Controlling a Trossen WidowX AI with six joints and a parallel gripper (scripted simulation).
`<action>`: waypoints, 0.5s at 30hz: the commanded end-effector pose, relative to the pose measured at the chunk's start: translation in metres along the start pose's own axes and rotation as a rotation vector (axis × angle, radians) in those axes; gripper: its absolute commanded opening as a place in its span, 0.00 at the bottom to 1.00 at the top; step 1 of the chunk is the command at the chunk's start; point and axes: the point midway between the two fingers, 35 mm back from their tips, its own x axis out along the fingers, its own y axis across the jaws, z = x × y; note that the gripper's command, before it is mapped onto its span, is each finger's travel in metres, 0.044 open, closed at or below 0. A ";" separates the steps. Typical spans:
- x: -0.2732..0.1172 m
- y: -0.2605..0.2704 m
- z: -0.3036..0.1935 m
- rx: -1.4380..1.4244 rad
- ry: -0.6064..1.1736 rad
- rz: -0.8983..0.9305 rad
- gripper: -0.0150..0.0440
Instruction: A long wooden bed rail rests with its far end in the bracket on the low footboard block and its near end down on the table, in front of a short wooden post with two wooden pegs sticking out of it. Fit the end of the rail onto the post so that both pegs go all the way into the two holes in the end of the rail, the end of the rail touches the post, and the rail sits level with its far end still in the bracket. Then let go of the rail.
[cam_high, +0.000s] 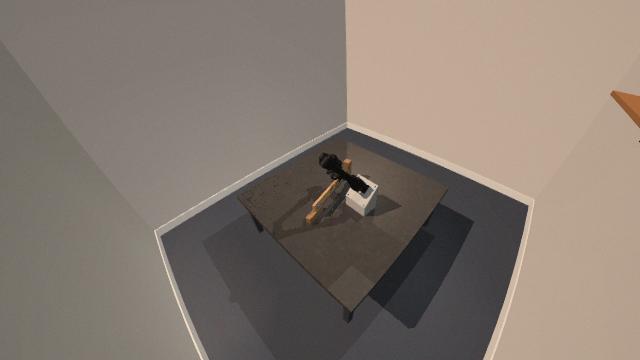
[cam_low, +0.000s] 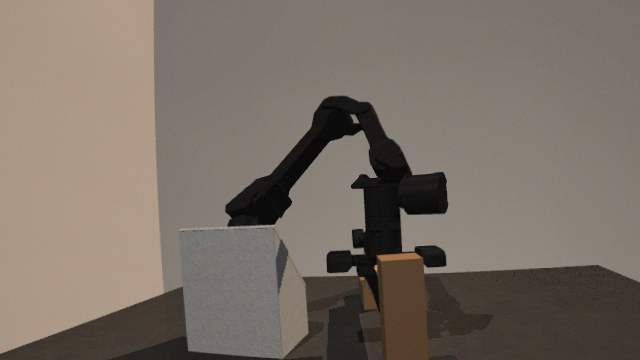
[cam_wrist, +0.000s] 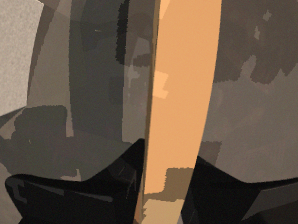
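Claw (cam_high: 336, 178) (cam_low: 378, 295) (cam_wrist: 167, 175) grips rail (cam_high: 326, 196) (cam_wrist: 184, 90) above dark table (cam_high: 350, 245) (cam_low: 525, 320) (cam_wrist: 255, 130).

— How does the arm (cam_high: 350, 178) (cam_low: 302, 152) stand?
— It rises at a slant from its base, bends over at a high elbow (cam_low: 340, 107), and its forearm slopes down from there.
— And the wrist?
— Below the forearm, the wrist (cam_low: 390, 157) leads into an upright black gripper body (cam_low: 382, 215), with a thick round housing (cam_low: 424, 193) jutting out sideways.
— Which way does the gripper (cam_wrist: 167, 200) point?
— Straight down, or close to it.
— Are its fingers apart?
— A little: they are closed on the rail, one dark finger on each side of it. Their very tips are hard to make out.
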 end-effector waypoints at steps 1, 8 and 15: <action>-0.006 -0.002 0.000 -0.002 0.004 -0.012 0.25; -0.002 -0.002 0.000 -0.002 0.004 -0.012 0.25; 0.001 -0.002 0.000 -0.002 0.004 -0.012 0.25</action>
